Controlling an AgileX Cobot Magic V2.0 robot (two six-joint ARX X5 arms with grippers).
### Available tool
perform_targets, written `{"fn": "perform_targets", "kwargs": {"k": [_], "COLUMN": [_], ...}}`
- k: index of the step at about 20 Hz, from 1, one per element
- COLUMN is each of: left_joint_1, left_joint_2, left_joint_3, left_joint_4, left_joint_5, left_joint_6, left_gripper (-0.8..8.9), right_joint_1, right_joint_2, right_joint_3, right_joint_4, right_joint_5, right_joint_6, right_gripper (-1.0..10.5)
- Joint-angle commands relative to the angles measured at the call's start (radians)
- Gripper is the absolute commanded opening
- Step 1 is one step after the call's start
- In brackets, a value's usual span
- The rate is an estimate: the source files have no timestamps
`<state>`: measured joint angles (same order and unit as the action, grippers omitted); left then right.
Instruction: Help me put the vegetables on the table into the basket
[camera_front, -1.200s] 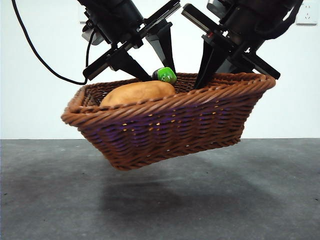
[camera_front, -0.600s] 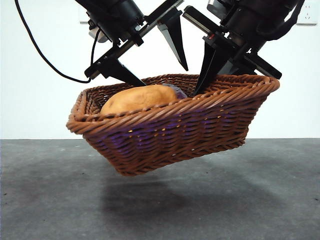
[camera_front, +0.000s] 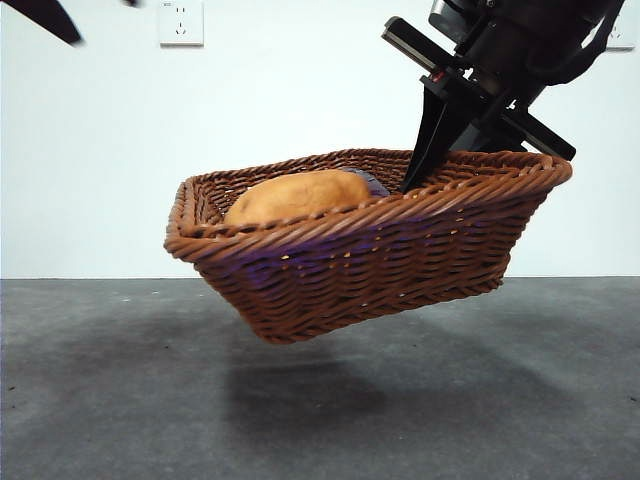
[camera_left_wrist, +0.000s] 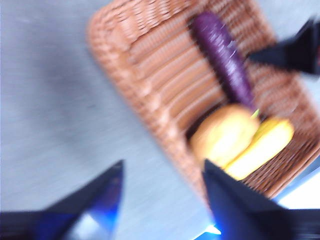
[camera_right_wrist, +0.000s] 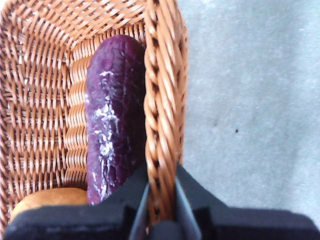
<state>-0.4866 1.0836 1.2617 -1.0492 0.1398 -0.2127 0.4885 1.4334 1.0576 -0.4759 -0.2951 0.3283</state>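
So the basket (camera_front: 370, 240) is held clear off the counter (camera_front: 320, 400), tilted, with only the right pincer (camera_right_wrist: 160, 192) clamped on its braided rim, one jaw inside the wall and one outside. That one-sided grip is probably why it hangs at a slant: the gripped side sits high and the opposite side sags low in the front view.

All three vegetables can be made out inside it. The eggplant (camera_right_wrist: 112, 115) is laid lengthwise right along the gripped wall, just beside the inner jaw. The potato (camera_front: 300, 195) is piled toward the lower side, and in the left wrist view the corn cob (camera_left_wrist: 260, 147) is seen touching the potato, both further from the clamp than the eggplant. The weight seems to have settled downhill, which fits the tilt.

The left pincer (camera_left_wrist: 162, 192) is spread apart with nothing gripped, held above and off to one side of the basket; its picture is quite blurred.

The loading looks done; nothing is seen left lying on the counter.
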Motion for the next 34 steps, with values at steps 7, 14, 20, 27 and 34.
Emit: {"fn": "perform_targets", "kwargs": {"k": [7,14,20,27,34], "left_joint_1": [0.004,0.004,0.004,0.004,0.004], "left_joint_2": [-0.193,-0.282,-0.296,-0.296,-0.291], "left_joint_3": [0.001,0.0,0.0,0.0,0.0], "left_joint_4": [-0.159,-0.2,-0.206,-0.208,-0.193], "left_joint_5": [-0.04,-0.039,-0.039,-0.039,-0.04], "left_joint_6": [0.197,0.252,0.266,0.265,0.258], "left_gripper": [-0.07,-0.07,-0.07,-0.07,-0.07], "right_joint_1": [-0.033,-0.278,-0.47,-0.504,-0.568], "right_joint_2": [-0.005,-0.005,0.056,0.282,0.39], "right_joint_3": [0.121,0.308,0.307,0.307,0.306], "right_joint_4": [-0.076,-0.262,-0.31,-0.269,-0.241], "right_joint_5": [-0.01,0.002,-0.059,-0.07,-0.033], "right_joint_6": [0.006,-0.1,-0.215,-0.278,-0.303], "right_gripper": [-0.1,-0.1,-0.1,-0.1,-0.1]}}
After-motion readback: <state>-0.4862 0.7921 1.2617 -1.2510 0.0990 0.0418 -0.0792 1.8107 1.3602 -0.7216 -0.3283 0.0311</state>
